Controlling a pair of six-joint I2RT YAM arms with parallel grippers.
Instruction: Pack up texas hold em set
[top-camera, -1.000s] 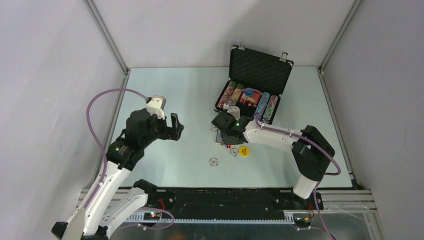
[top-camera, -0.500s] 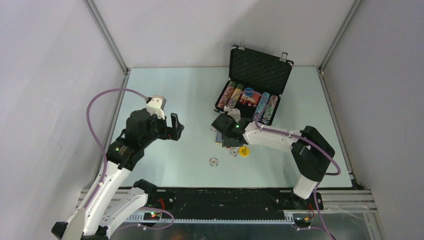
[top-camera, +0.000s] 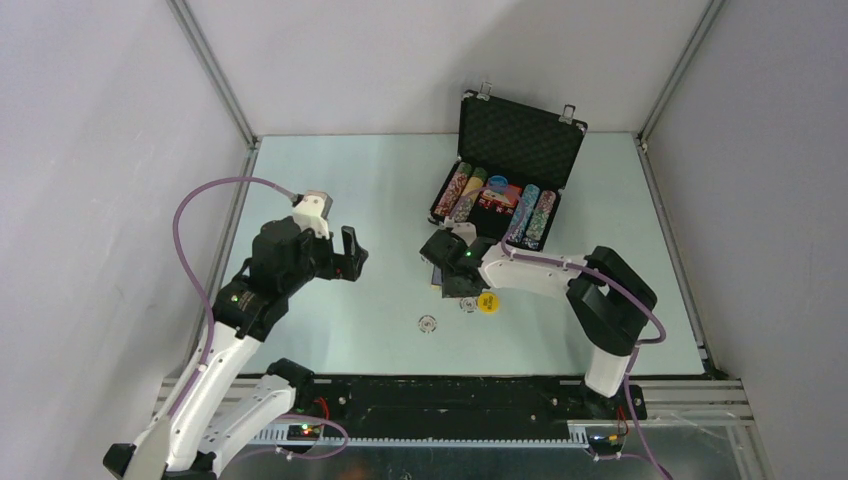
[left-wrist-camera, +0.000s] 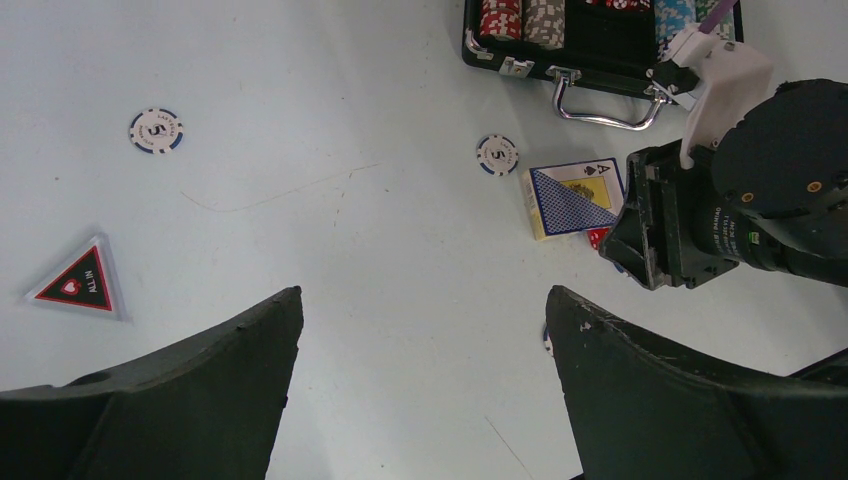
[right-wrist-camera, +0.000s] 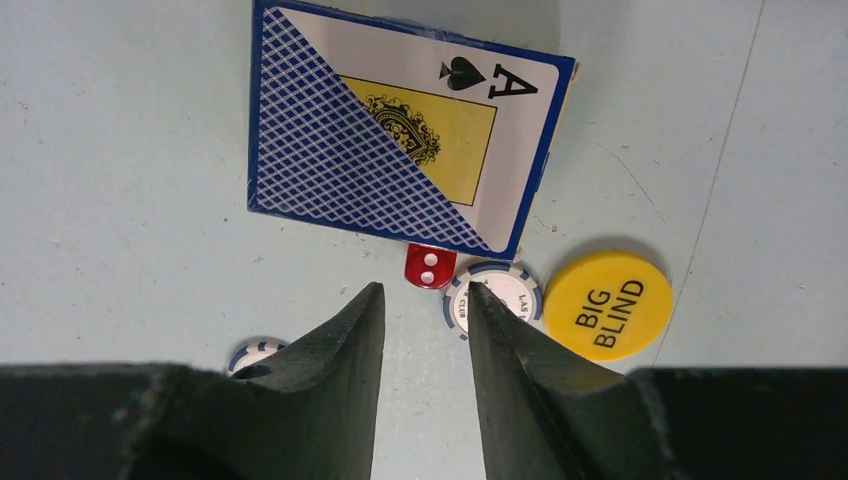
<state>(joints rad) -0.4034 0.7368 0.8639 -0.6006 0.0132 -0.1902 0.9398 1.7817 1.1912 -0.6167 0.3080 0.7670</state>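
Observation:
The black briefcase (top-camera: 520, 140) stands open at the back, with rows of chips in its tray (top-camera: 495, 205). My right gripper (right-wrist-camera: 424, 292) hovers low over the table, open by a narrow gap with nothing between the fingers. Just past its tips lie a red die (right-wrist-camera: 430, 266), a blue-and-white chip (right-wrist-camera: 505, 290) and the card deck (right-wrist-camera: 400, 140). A yellow "BIG BLIND" disc (right-wrist-camera: 608, 305) sits to the right. My left gripper (left-wrist-camera: 422, 300) is wide open and empty above bare table. A dark triangular "ALL IN" piece (left-wrist-camera: 78, 285) lies at the left of its view.
Loose chips lie on the table (top-camera: 330, 180): one (top-camera: 428, 323) near the front middle, one (left-wrist-camera: 156, 130) far left, and one (left-wrist-camera: 497, 155) beside the case's silver handle (left-wrist-camera: 605, 100). Frame posts (top-camera: 215, 75) and walls edge the table.
The right gripper's jaws have narrowed and it has come down slightly over the die and chip. Its elbow moved left. The left arm has not moved.

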